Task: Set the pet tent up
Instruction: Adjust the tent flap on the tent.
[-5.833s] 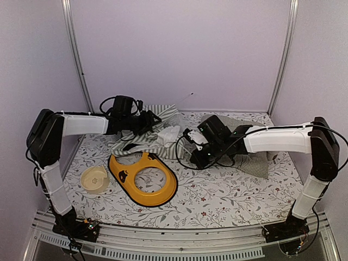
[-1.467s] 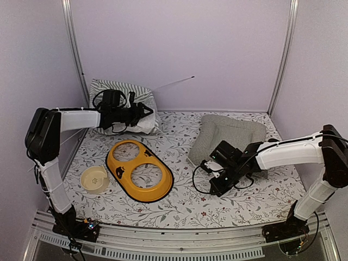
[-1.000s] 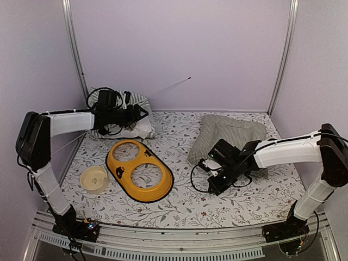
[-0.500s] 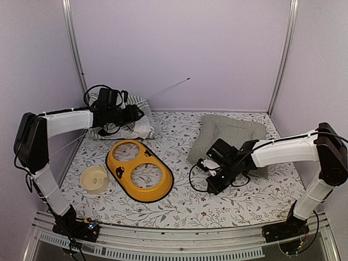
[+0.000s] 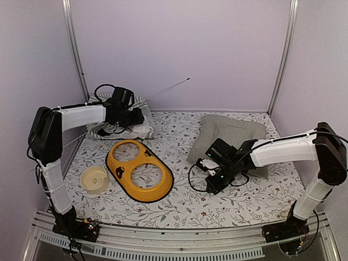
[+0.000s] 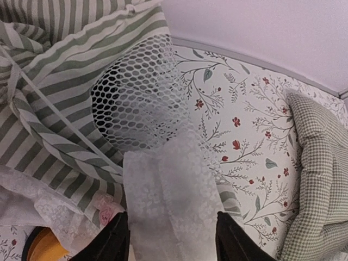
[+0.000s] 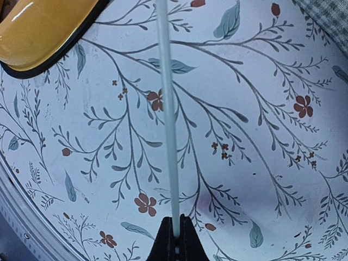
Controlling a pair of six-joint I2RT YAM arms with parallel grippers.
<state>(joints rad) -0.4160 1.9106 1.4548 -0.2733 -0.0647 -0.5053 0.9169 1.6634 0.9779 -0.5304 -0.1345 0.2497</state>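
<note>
Relocated since approx. 6 s earlier: pet tent (image 5: 142,128), formerly spread at 12 o'clock between both arms, was found bundled at 10 o'clock of the table (image 5: 179,209), against the back wall. Right gripper (image 7: 175,232) had been drawn back from the tent to table centre, at the 7 o'clock corner of the cushion (image 5: 231,133).

Item 1, tent: collapsed, striped fabric slumped, not erected. One thin pole (image 5: 169,87) was seen projecting toward 2 o'clock over the bundle. Mesh window (image 6: 138,106) was exposed in the left wrist view.

Item 2, left gripper (image 6: 169,239): held over the tent's 3 o'clock edge. Fingers were seen apart, w/ the white door flap (image 6: 168,196) lying between them; no clamp was evident.

Item 3, right gripper: low over the table, fingers pressed together on a thin white rod (image 7: 166,109), judged a tent pole. Its far end could not be traced in the top view.

Item 4, misc.: yellow feeder (image 5: 163,184) at 8 o'clock, cream bowl (image 5: 93,179) at its 9 o'clock; both clear of the tent.

Step in hand (judged): early stage, poles and fabric being sorted. Next move req'd: flap or frame to be gripped by the left, the rod to be brought back and flexed so the fabric is raised.
</note>
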